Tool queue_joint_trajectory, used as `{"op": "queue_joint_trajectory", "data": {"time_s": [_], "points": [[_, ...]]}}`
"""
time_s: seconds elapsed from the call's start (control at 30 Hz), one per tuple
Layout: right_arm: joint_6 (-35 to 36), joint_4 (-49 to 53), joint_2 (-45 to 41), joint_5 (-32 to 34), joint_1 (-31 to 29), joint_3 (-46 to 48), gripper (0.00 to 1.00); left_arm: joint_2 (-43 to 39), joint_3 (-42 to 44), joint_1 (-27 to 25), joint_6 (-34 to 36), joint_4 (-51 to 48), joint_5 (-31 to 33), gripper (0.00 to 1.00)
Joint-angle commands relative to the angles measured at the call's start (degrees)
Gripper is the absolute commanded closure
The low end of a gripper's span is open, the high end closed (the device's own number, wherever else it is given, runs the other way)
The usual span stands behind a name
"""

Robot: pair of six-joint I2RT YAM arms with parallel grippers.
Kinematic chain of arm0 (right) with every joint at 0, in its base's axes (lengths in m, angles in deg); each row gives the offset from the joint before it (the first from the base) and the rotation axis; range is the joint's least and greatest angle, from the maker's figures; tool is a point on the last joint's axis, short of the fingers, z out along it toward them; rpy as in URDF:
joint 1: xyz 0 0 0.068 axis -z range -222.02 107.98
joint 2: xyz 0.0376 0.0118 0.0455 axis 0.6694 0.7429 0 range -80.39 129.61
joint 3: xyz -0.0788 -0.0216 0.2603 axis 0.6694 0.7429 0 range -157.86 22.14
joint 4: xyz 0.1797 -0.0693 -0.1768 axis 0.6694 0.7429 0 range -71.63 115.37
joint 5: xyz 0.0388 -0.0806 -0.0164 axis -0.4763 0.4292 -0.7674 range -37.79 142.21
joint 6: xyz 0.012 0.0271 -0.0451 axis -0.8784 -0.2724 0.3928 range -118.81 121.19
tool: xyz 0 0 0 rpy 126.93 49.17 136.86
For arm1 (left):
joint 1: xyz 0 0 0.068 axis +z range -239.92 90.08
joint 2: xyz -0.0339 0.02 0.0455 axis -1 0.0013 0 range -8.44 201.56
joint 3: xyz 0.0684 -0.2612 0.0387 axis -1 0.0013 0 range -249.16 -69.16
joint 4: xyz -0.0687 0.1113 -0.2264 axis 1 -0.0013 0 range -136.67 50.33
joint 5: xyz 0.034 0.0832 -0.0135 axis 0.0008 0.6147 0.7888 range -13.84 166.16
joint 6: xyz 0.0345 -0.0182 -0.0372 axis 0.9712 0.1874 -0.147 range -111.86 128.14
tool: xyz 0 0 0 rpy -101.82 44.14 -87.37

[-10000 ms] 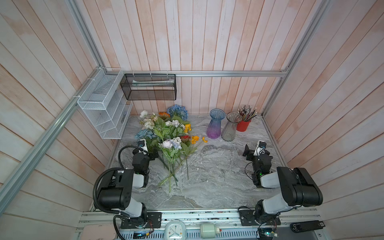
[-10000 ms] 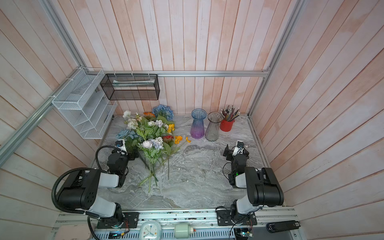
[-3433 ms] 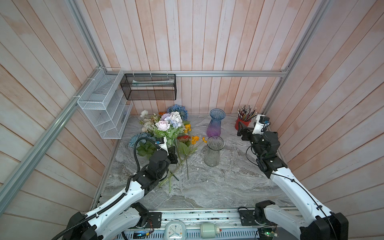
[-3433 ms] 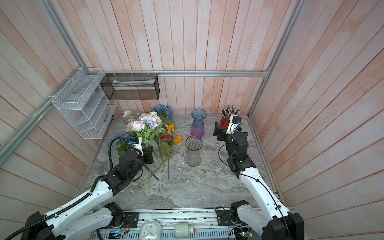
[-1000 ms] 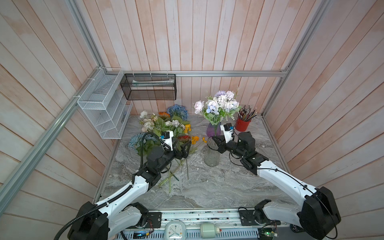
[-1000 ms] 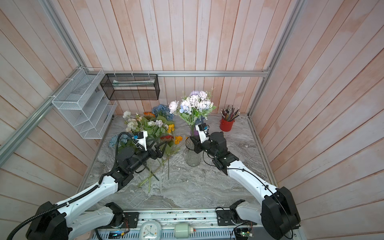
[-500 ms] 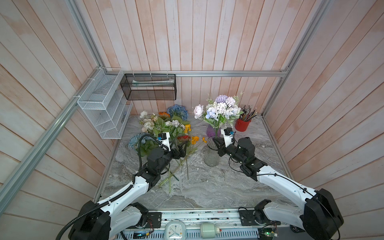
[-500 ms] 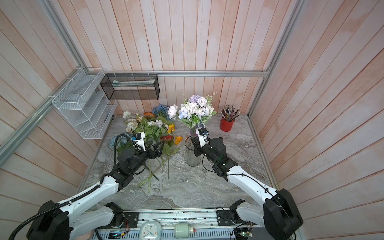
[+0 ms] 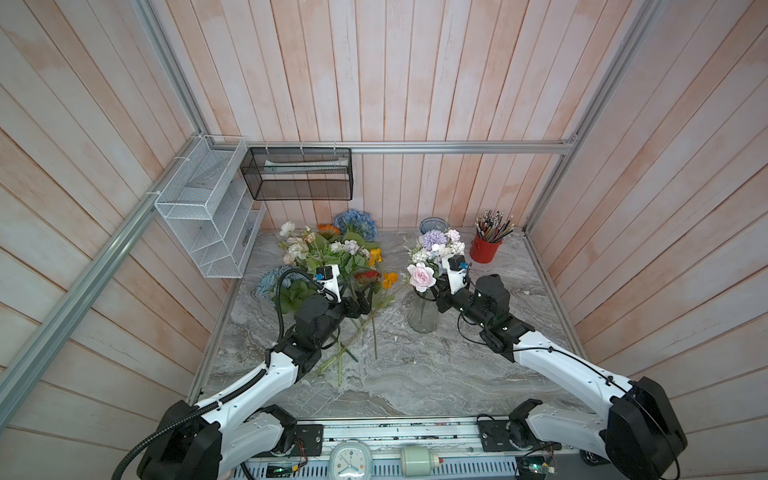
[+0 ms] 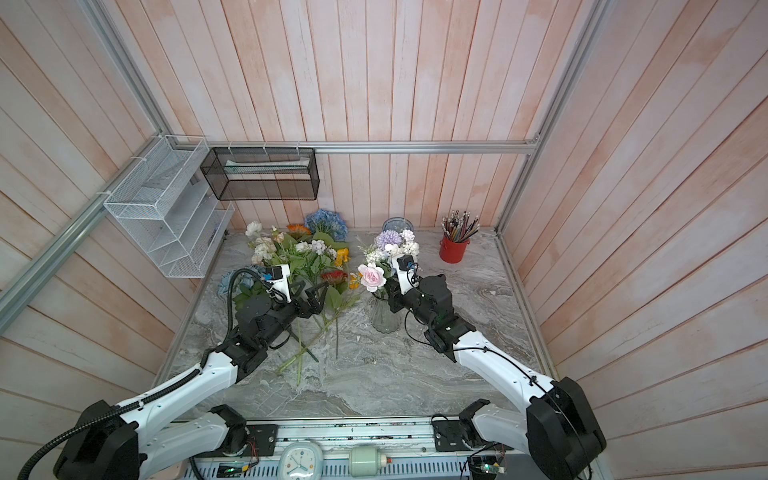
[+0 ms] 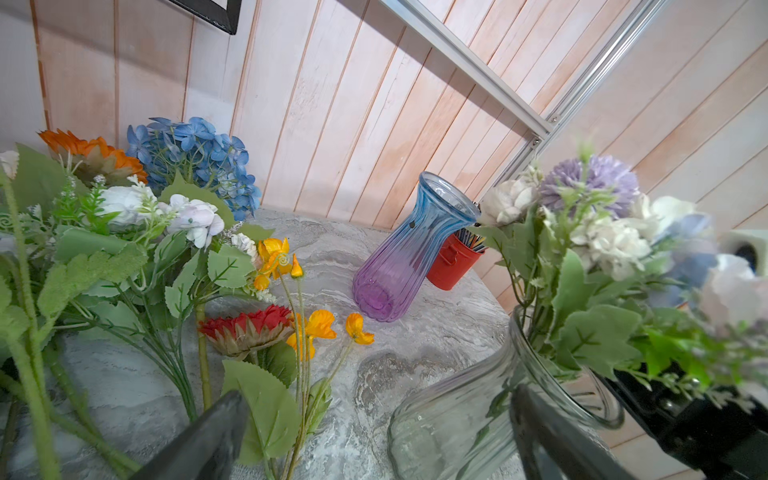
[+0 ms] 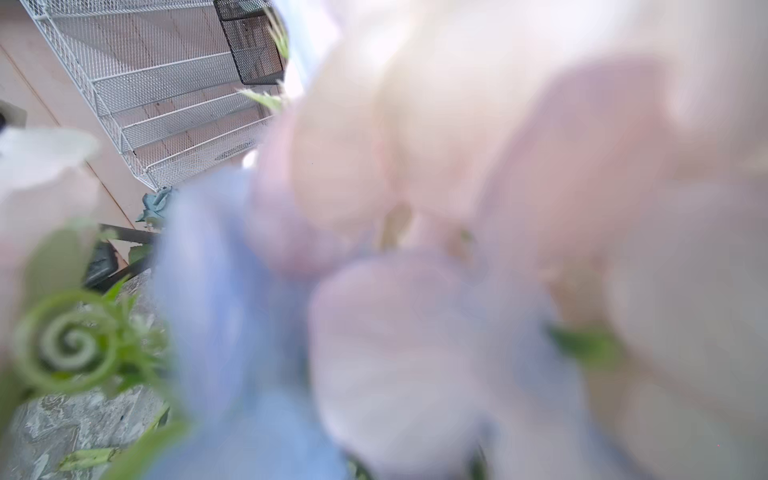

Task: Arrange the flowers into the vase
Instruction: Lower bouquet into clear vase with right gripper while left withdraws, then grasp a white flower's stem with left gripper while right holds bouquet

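Flowers [image 9: 320, 251] lie in a loose heap on the left half of the table [image 9: 415, 374], with their heads toward the back wall and their stems fanned toward you. To their left a white rack [image 9: 199, 232] hangs on the side wall. A black mesh basket [image 9: 297, 174] hangs on the back wall above them.

Your left gripper [image 10: 311, 296] hovers over the stems at the heap's right edge, jaws spread wide with nothing between them. In its wrist view one finger [image 11: 208, 432] crosses a leaf and the other covers part of the vase [image 9: 422, 318].

That clear vase stands upright near the table's middle. It holds a bunch [image 9: 438, 249] of lilac, white and pale blue blooms, and a pink rose [image 9: 420, 277] leans out to the left.

Your right gripper [image 9: 435, 293] sits at the vase's neck on its right side, in among the leaves. Foliage hides its fingertips, and petals against its wrist camera blur that view. You cannot tell whether its jaws are clamped on the stems or parted.

Behind the bunch, by the back wall, stands a tinted vase [image 11: 399, 257], blue over purple. In both top views only its rim shows above the blooms. To its right, in the back corner, a red pot [image 9: 482, 251] holds pencils [image 9: 494, 220].
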Motion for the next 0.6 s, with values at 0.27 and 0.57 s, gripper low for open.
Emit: {"op": "queue_joint_trajectory", "data": {"time_s": [0.27, 0.57], "points": [[-1.11, 5.71, -3.19, -0.53, -0.29, -0.86, 0.78, -2.81, 1.19, 9.35, -3.24, -12.53, 3.88, 0.04], [-2.2, 9.16, -5.54, -1.1, -0.29, -0.58, 0.76, 1.76, 2.04, 13.34, -3.48, -16.58, 0.87, 0.16]]}}
